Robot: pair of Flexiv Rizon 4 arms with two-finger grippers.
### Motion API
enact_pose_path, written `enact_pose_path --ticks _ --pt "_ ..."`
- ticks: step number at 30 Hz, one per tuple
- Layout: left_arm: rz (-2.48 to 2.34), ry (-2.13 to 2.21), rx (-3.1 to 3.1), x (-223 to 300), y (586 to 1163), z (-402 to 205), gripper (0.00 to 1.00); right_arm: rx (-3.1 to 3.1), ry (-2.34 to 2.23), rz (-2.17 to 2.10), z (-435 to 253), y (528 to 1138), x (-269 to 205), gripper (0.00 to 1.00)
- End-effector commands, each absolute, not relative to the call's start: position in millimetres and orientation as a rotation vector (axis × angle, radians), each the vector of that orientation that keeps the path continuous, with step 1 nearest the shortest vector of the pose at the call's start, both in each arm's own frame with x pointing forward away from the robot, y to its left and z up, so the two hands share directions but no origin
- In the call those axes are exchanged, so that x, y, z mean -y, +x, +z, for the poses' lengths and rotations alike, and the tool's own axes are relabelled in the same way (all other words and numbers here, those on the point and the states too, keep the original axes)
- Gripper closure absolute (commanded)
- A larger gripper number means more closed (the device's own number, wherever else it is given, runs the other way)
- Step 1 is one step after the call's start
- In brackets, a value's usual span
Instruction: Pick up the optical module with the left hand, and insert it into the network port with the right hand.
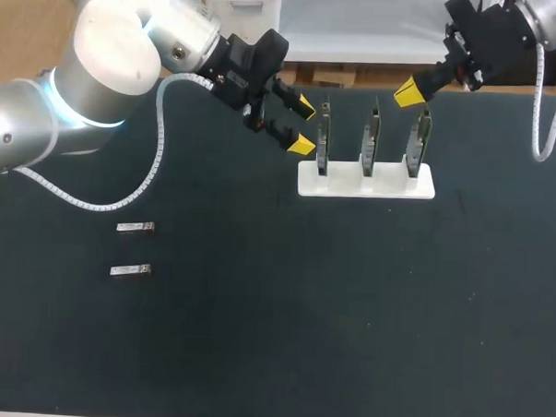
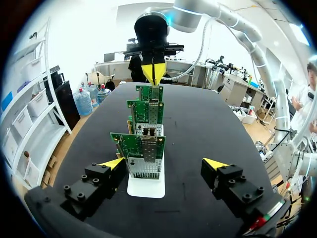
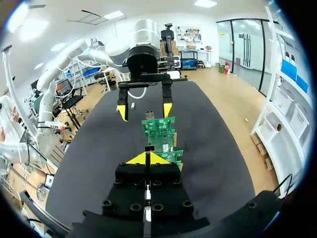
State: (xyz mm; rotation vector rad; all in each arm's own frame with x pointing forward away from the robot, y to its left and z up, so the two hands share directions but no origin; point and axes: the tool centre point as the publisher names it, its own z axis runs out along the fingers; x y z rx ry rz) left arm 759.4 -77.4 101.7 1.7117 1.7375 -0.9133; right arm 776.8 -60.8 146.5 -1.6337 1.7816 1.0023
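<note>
Two silver optical modules [image 1: 135, 227] [image 1: 130, 270] lie on the black table at the left, one in front of the other. Three green network cards [image 1: 369, 139] stand in a row in a white holder [image 1: 367, 183]; the nearest card's metal port cage [image 2: 146, 166] faces my left gripper. My left gripper [image 1: 304, 126] [image 2: 164, 163] is open and empty, hovering just left of the holder, far from the modules. At the row's right end, above the last card, my right gripper [image 1: 410, 92] [image 3: 147, 158] is shut with nothing seen in it.
The white cable [image 1: 156, 157] of my left arm loops down over the table above the modules. Bare black tabletop [image 1: 347, 313] stretches in front of the holder and to its right.
</note>
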Motion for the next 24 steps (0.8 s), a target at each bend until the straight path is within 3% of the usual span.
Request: enact_pose_path --ticks 1,2,3,24 --pt "-0.915 1.717 -1.742 78.3 761.6 102.0 0.0 -1.791 -1.613 0.987 146.7 772.7 61.5 1.0" --pt "-0.915 1.717 -1.742 78.3 761.6 102.0 0.0 -1.803 -1.596 0.991 146.5 772.9 61.9 0.92" --pt "-0.915 1.717 -1.742 78.3 761.6 102.0 0.0 -1.805 -1.58 1.017 146.6 773.8 62.0 0.0" --pt "-0.915 1.717 -1.742 78.3 761.6 102.0 0.0 -1.805 -1.58 1.017 146.6 773.8 62.0 0.0"
